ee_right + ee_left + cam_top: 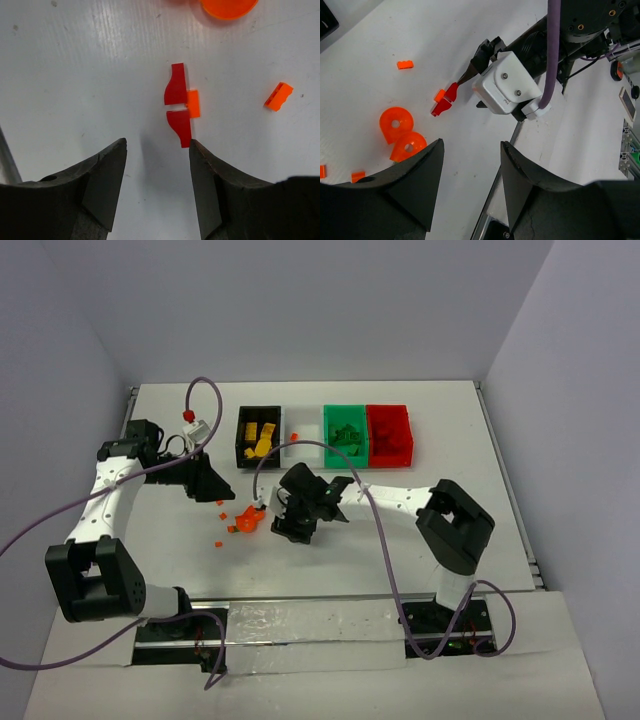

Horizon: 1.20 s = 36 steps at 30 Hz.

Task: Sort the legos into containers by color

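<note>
Two red curved pieces [176,91] lie end to end on the table with a small orange brick [193,103] against them, just ahead of my right gripper [157,142], which is open and empty; its right fingertip [196,150] is next to the nearer red piece. My left gripper [472,143] is open and empty above the table, left of two orange round pieces [396,122]. In the top view both grippers, the left [222,495] and the right [268,508], flank the orange pile [247,520]. The black [258,436], white [303,435], green [346,430] and red [389,430] bins stand in a row behind.
Loose small orange bricks lie on the table: one [278,96] to the right of the red pieces, one [405,64] far from my left gripper, and a few [221,514] left of the pile. The right arm's wrist [507,90] is close in front of my left gripper.
</note>
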{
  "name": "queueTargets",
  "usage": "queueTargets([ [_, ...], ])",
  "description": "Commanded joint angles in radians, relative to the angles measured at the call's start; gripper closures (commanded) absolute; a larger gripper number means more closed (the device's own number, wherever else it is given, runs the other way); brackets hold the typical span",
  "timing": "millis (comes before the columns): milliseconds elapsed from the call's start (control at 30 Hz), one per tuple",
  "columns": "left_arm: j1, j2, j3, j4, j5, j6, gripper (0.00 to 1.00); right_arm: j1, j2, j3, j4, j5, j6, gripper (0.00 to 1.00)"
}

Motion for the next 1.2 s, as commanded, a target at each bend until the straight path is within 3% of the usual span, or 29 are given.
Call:
queueTargets([
  [0, 0.006, -0.022, 0.008, 0.018, 0.024, 0.018, 0.42, -0.012, 0.039, 0.056, 0.061, 0.028, -0.024, 0.39],
  [433, 0.006, -0.005, 0.021, 0.022, 0.008, 0.020, 0.42, -0.053, 0.132, 0.076, 0.086, 0.031, -0.076, 0.36],
  [833, 0.007, 0.004, -0.017, 0.070, -0.007, 0.003, 0.43, -0.057, 0.070, -0.023, 0.101, -0.025, -0.153, 0.73],
  [1000, 0.006, -0.002, -0.051, 0.140, -0.031, -0.048, 0.45, -0.059, 0.007, -0.052, 0.085, -0.083, -0.157, 0.83],
  [1100, -0.006, -0.013, -0.088, 0.200, -0.072, -0.083, 0.45, -0.062, -0.046, -0.070, 0.061, -0.124, -0.164, 0.96],
  [1167, -0.026, -0.021, -0.107, 0.229, -0.101, -0.091, 0.45, -0.061, -0.077, -0.082, 0.049, -0.148, -0.174, 0.98],
])
